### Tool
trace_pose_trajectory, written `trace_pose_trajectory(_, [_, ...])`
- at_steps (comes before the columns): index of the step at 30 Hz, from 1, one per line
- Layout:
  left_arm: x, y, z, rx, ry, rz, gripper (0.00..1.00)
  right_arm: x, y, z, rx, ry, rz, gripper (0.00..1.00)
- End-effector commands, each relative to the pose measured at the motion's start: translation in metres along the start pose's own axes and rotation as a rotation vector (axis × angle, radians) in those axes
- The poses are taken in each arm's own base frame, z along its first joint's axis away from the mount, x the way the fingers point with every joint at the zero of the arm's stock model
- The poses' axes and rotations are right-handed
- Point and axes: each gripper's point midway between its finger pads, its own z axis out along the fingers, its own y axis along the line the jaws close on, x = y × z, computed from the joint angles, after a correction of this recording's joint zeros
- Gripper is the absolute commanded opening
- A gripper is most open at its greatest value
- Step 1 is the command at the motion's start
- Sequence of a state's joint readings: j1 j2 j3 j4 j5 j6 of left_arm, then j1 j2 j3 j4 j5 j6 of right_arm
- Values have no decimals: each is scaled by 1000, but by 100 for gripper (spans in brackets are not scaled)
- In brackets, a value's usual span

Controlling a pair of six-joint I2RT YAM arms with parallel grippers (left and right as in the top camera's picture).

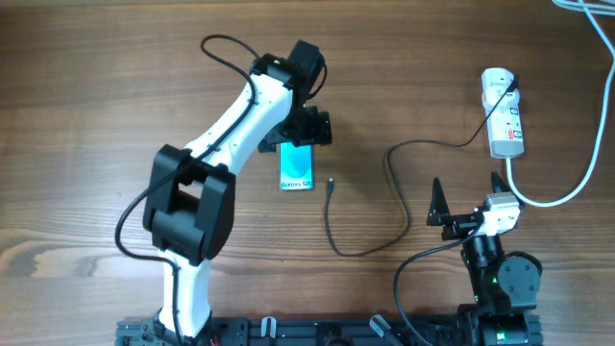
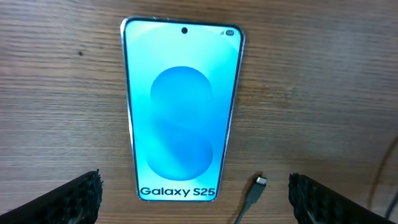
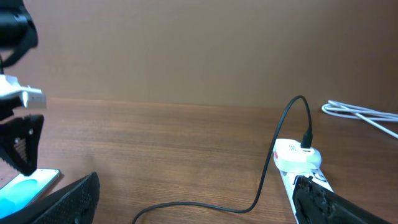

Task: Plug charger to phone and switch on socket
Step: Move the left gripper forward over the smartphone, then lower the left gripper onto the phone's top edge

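Phone flat on the table beneath the spread left gripper (image 1: pixel 306 130)
The phone (image 1: pixel 297 171) has its long axis running away from the robot, Galaxy end nearest; the charger (image 1: pixel 330 184) tip lies just beside that end, not touching. Overhead its far end is hidden; the left wrist view shows it whole. The right gripper (image 1: pixel 468 200) is spread, near the socket (image 1: pixel 504 115)

The phone (image 1: pixel 298 170) lies flat on the table (image 1: pixel 86 86) near its middle, with the left gripper (image 1: pixel 306 128) above its far end. The charger (image 1: pixel 329 192) has its plug tip just right of the phone's near end, not touching it. Its cable loops near, then right and far into the socket (image 1: pixel 504 115) at the far right. The right gripper (image 1: pixel 468 195) sits nearer than the socket.
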State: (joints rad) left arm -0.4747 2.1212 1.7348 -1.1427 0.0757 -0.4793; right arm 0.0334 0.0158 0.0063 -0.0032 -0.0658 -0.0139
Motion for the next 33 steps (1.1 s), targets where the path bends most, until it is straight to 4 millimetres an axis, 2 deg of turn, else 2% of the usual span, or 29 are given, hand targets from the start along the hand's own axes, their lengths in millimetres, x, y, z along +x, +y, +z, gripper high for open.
trace_pose_trajectory(1, [-1,0,12,-11,20,-1,100,-2,-4,0,22,-8,-12,100])
trace_pose_trajectory(13, [-3,10,32,-68,21,-2,100,-2,-4,0,22,-8,-12,100])
trace_pose_trajectory(33, [-7,7,33,-59,3,1,100,-2,-4,0,22,-8,-12,100])
